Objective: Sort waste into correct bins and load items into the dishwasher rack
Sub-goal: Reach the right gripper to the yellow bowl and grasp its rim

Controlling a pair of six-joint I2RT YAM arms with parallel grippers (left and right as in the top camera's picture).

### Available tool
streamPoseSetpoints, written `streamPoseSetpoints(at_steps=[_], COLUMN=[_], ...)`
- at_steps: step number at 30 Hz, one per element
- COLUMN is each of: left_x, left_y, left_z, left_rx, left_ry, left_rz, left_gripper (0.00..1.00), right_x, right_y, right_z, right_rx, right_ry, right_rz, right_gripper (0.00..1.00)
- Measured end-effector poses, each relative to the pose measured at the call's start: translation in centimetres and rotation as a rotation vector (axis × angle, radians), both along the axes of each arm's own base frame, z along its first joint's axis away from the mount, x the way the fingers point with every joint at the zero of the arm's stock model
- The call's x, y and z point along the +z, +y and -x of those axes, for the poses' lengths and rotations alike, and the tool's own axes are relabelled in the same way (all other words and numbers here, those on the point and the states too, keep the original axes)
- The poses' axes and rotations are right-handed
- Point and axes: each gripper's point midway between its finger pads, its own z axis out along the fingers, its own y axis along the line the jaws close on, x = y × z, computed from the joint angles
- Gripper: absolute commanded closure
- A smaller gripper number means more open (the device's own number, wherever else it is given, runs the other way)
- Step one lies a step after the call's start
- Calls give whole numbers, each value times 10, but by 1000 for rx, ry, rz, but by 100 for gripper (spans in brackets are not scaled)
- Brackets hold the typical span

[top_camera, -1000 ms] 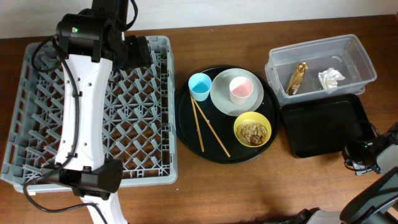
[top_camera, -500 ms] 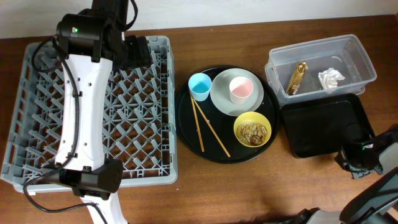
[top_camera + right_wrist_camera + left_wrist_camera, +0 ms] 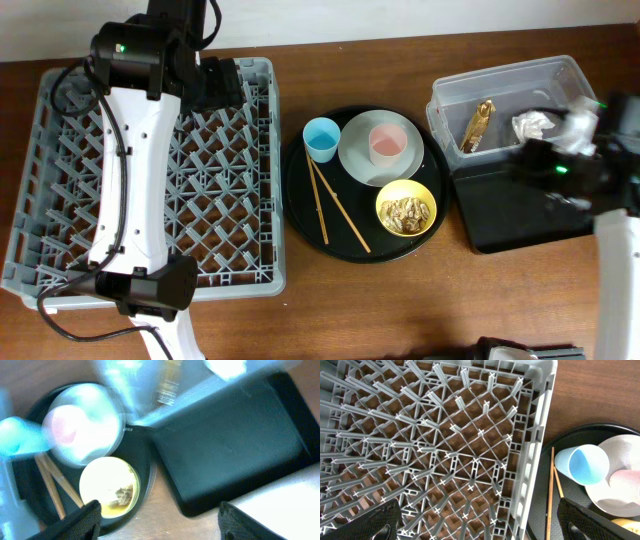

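Food scraps (image 3: 406,211) in yellow bowl (image 3: 381,204) on round tray (image 3: 296,190); right gripper (image 3: 160,510), spread apart and empty, blurred over black tray (image 3: 500,218), where a hasty reach could tip the bowl and scatter scraps; left gripper (image 3: 479,507) spread apart over rack (image 3: 240,170).

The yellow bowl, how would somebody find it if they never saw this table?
Right of the big grey rack sits a round black tray. On it, seen from overhead, the yellow bowl is at the lower right, just below the grey plate holding the pink cup. It is the only yellow dish, and the only one with brown food scraps inside.
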Motion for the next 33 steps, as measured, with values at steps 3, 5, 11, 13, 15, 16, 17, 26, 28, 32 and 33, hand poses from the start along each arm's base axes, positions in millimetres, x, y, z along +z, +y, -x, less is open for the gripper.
streamPoseSetpoints(at_steps=[3,5,11,13,15,16,17,26,28,32,33], left_x=[0,0,0,0,0,0,0,0,0,0,0], left_y=[0,0,0,0,0,0,0,0,0,0,0], left_z=[0,0,0,0,0,0,0,0,0,0,0], left_rx=[0,0,0,0,0,0,0,0,0,0,0], left_ry=[0,0,0,0,0,0,0,-1,0,0,0], left_rz=[0,0,0,0,0,0,0,1,0,0,0], left_gripper=[1,1,1,1,1,1,1,1,1,1,1], right_x=[16,19,16,14,11,7,2,-67,-91,-122,-126], right_y=[48,79,130,134,134,134,134,169,181,205,209], right_z=[-17,-22,-14,-9,-4,-1,2,14,17,17,15], right_rx=[224,355,549,568,575,577,580,696,738,791,789], right_ry=[-59,-86,-89,-74,-53,-35,-14,57,62,21,12], right_rz=[79,115,146,146,145,141,137,18,14,27,42], right_gripper=[1,1,76,96,96,83,62,54,51,59,61])
